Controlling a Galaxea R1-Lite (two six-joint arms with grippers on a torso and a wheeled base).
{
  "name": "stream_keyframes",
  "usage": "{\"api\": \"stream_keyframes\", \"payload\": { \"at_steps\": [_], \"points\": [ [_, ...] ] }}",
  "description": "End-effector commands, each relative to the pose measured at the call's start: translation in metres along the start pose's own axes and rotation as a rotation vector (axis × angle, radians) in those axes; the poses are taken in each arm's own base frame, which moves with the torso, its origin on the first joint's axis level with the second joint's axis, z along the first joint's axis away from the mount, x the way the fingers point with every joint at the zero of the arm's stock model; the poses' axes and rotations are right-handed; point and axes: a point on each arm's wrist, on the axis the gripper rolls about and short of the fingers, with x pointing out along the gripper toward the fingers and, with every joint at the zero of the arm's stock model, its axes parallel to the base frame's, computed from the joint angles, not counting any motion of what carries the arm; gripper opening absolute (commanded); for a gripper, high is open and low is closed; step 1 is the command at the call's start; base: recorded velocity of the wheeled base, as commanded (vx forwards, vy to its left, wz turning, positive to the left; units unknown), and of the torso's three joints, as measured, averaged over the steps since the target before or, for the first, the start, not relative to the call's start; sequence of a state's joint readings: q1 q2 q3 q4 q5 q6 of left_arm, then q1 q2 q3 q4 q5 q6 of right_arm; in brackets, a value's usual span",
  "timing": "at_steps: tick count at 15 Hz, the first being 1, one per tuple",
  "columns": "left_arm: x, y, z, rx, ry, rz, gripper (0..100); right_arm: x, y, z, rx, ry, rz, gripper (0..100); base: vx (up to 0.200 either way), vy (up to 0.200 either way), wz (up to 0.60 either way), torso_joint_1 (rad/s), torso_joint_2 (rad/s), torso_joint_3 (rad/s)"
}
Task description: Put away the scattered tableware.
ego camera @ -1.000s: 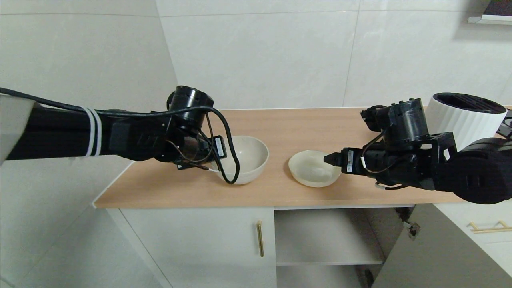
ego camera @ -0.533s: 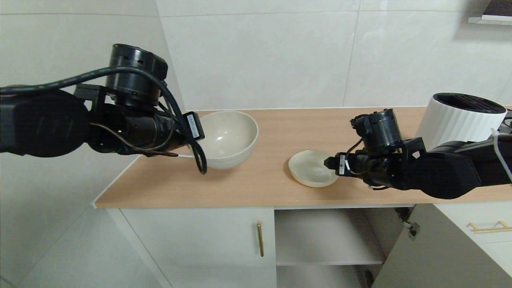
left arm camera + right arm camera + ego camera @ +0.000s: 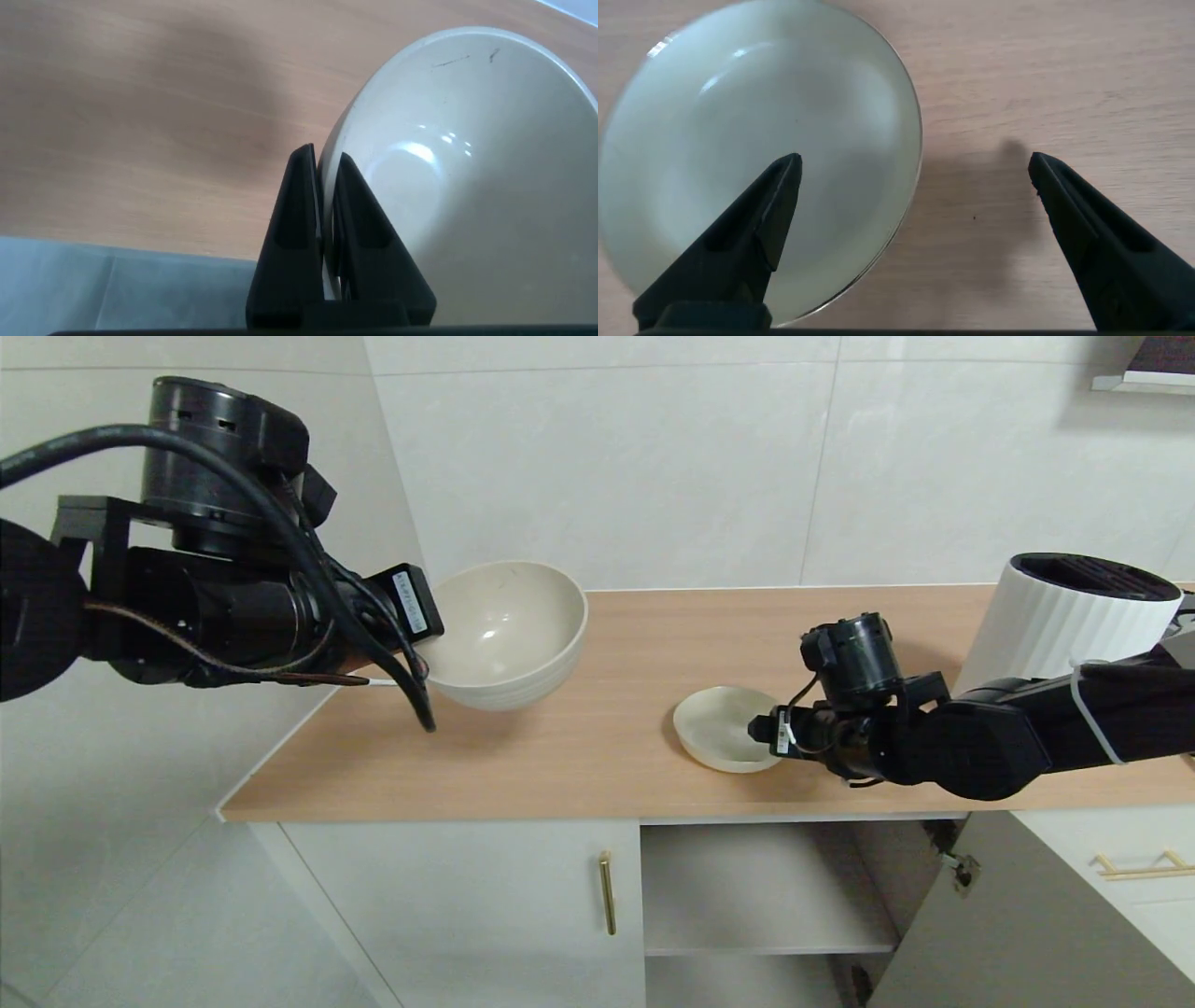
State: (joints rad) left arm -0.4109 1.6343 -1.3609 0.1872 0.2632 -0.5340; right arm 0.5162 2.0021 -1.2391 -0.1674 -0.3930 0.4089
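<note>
The shallow round off-white dish lay on the light wooden countertop, near its front edge; the right gripper was low at the dish's right rim, its two black fingers spread wide, one over the dish and one over bare wood. Farther back on the left, the left gripper pinched the rim of the deep cream ceramic bowl, holding it tilted above the countertop; a white ribbed cylindrical container stood at the far right.

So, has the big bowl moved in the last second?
Yes. The big bowl, clamped by the left gripper, has risen off the countertop and shifted to the robot's left, away from the small dish, which stayed put.
</note>
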Motion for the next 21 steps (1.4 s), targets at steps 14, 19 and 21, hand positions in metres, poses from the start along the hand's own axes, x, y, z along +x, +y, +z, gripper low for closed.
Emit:
{"api": "stream_keyframes", "payload": {
  "at_steps": [14, 19, 21],
  "points": [
    [-0.038, 0.011, -0.005, 0.020, 0.105, -0.060, 0, -0.081, -0.003, 0.016, 0.015, -0.043, 0.218, 0, 0.000, 0.000, 0.00, 0.000, 0.00, 0.000],
    [-0.056, 0.022, -0.023, 0.037, 0.144, -0.055, 0, -0.132, -0.023, 0.024, -0.007, -0.093, 0.236, 0, 0.000, 0.000, 0.00, 0.000, 0.00, 0.000],
    [-0.063, 0.028, -0.029, 0.035, 0.152, -0.050, 0, -0.135, -0.021, 0.019, -0.015, -0.085, 0.230, 0, 0.000, 0.000, 0.00, 0.000, 0.00, 0.000]
  ]
}}
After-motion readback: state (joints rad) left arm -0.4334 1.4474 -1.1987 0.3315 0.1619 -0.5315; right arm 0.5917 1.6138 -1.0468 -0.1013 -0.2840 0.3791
